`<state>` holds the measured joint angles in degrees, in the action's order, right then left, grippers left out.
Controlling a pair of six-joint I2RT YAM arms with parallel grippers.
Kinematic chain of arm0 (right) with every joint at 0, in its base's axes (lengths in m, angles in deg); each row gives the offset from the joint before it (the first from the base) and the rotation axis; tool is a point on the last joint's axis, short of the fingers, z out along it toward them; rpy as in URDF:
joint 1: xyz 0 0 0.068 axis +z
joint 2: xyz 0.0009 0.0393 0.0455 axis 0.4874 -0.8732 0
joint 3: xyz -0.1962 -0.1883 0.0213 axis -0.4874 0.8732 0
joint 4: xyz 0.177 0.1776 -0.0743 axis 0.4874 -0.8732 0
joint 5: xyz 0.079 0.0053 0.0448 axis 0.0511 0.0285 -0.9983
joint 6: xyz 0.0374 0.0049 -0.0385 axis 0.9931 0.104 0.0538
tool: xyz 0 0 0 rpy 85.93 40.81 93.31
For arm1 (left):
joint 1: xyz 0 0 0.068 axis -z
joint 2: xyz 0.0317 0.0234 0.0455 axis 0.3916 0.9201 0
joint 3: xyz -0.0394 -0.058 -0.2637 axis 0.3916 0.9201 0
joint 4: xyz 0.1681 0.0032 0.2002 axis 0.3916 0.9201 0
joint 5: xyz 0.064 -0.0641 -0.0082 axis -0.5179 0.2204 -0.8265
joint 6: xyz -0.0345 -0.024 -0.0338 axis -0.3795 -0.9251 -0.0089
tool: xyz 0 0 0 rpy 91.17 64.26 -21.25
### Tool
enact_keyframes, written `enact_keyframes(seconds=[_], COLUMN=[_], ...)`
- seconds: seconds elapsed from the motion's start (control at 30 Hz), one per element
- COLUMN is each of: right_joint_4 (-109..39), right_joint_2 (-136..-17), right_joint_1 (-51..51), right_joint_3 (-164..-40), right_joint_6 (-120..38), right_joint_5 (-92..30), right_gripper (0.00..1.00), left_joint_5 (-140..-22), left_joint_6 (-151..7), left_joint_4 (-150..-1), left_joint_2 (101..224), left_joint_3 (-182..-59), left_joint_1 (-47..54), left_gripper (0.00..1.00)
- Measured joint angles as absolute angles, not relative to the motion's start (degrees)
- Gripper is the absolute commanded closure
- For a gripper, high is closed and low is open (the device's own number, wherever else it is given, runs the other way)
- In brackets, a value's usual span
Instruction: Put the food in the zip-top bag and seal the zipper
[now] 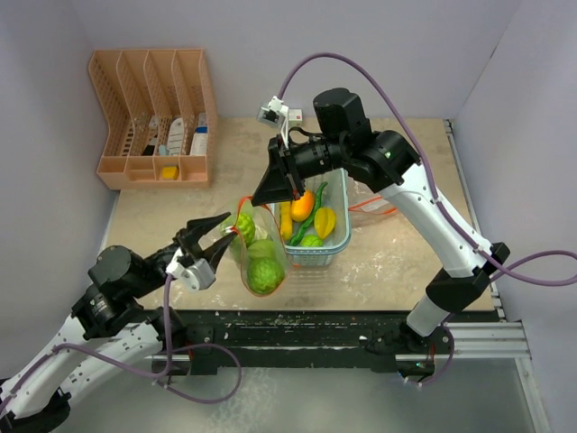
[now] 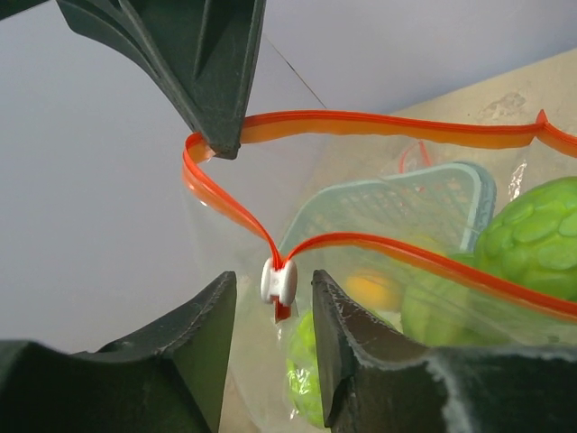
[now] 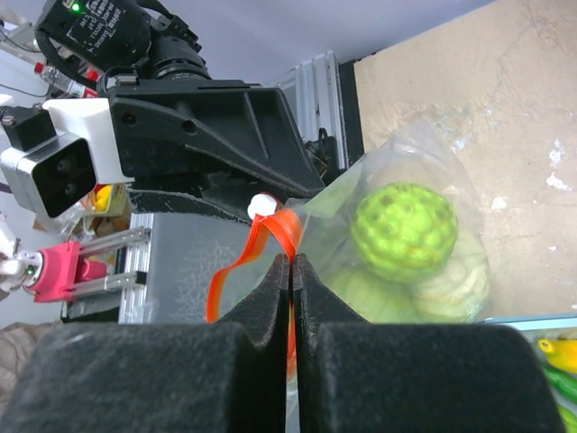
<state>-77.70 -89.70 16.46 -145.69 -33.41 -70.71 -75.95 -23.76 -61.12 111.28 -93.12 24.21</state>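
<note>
Three cabbages (image 3: 403, 230) lay at the bottom of the bag (image 3: 437, 162), which hung clear of the table (image 1: 397, 262), its weight pulling the film taut. The rest of the food, an orange fruit (image 1: 302, 206), two yellow items, a chili and a round green item, sat in the basket (image 1: 341, 236) just behind the bag, so filling looked only partly done.

The right gripper (image 3: 290, 266) was clamped fully shut on the orange zipper strip (image 2: 388, 122) at one end of the mouth. That grip carried the whole bag and gave the strip a fixed end to pull against.

The white slider (image 2: 278, 281) sat on the strip below that pinch. The left gripper (image 1: 222, 231) was partly open, one finger on each side of the slider with a sliver of gap showing, so it held nothing. Its placement suggested it meant to pinch the slider and draw it along the track. The mouth gaped between the two orange lips, unsealed.

A rack (image 1: 153, 117) stood well apart at the far left corner.
</note>
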Motion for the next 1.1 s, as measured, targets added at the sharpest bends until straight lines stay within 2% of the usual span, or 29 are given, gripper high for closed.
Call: enact_keyframes(seconds=[0.4, 0.53, 0.67, 0.77, 1.1], right_joint_4=[-77.68, -77.66, -77.66, -77.63, -77.37], right_joint_2=[-89.70, -89.70, -89.70, -89.70, -88.15], right_joint_1=[16.46, 16.46, 16.46, 16.43, 16.13], right_joint_3=[-145.69, -145.69, -145.69, -145.69, -141.83], right_joint_6=[-32.93, -32.80, -32.77, -32.80, -33.36], right_joint_5=[-70.88, -70.90, -70.90, -70.88, -67.01], right_gripper=[1.00, 1.00, 1.00, 1.00, 1.00], left_joint_5=[-76.28, -76.30, -76.49, -76.93, -80.67], left_joint_6=[-25.45, -26.06, -26.60, -27.09, -29.69], left_joint_4=[-61.97, -63.26, -64.07, -64.46, -60.90], left_joint_2=[108.85, 109.83, 111.89, 112.72, 111.43], left_joint_3=[-91.11, -90.72, -90.72, -90.72, -94.89], left_joint_1=[24.21, 24.21, 24.21, 24.21, 24.21], left_gripper=[0.55, 0.65, 0.87, 1.00, 1.00])
